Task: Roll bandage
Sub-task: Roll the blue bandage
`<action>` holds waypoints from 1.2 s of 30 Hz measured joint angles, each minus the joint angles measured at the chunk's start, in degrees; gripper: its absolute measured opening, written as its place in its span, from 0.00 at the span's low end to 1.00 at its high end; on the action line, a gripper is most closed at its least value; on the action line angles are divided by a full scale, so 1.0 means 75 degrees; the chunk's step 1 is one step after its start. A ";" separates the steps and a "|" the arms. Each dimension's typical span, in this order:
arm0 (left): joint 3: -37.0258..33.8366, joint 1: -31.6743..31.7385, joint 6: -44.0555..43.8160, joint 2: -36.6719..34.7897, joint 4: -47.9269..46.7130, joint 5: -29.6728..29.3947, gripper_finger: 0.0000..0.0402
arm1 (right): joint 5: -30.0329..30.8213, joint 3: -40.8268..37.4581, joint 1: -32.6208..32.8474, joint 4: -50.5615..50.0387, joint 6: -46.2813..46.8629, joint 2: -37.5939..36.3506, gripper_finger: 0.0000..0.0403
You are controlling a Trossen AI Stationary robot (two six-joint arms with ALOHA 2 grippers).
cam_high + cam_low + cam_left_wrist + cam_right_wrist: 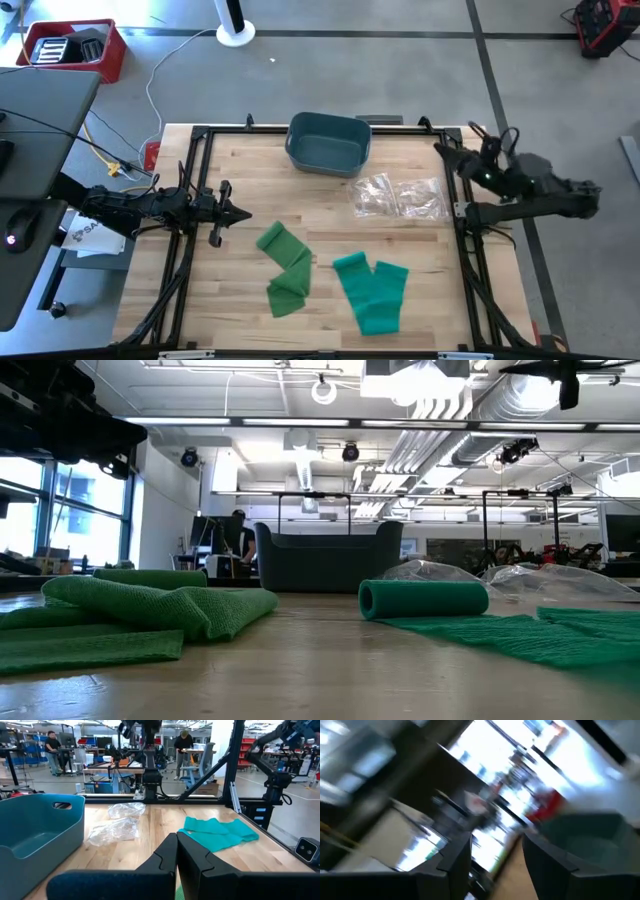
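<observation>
left gripper [240, 212] pinched shut on nothing at the table's left edge, right gripper [496, 851] parted and empty over the far right corner, and two green bandages [285, 270] [372, 288] lie loosely unrolled mid-table, near the blue bin [328, 142].

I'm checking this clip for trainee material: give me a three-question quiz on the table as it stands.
1. True or false: the left gripper holds a bandage.
2. What lies between the blue bin and the teal bandage? A. clear plastic bags B. scissors C. a cup
3. Which bandage lies nearer the left gripper, the green bandage or the teal one?

Key: 1. False; it is shut on nothing, at the table's left edge. 2. A, the clear plastic bags. 3. The green bandage.
</observation>
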 joint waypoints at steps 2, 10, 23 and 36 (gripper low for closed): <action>0.0002 0.0000 0.0000 -0.0002 0.0001 -0.0002 0.00 | -0.0233 0.0830 -0.0119 -0.1426 0.0767 0.0673 0.42; 0.0002 0.0000 0.0408 -0.0002 -0.0001 -0.0001 0.00 | -0.4137 0.2693 -0.0708 -0.4226 0.1680 0.3332 0.42; -0.0001 0.0000 -0.0111 0.0001 0.0286 -0.0006 0.00 | -0.8965 0.2110 -0.0426 -0.3398 -0.1939 0.6278 0.42; -0.0001 -0.0001 -0.1264 0.0001 0.0656 -0.0002 0.00 | -0.7305 -0.2361 0.0469 0.2983 -0.0303 0.6251 0.42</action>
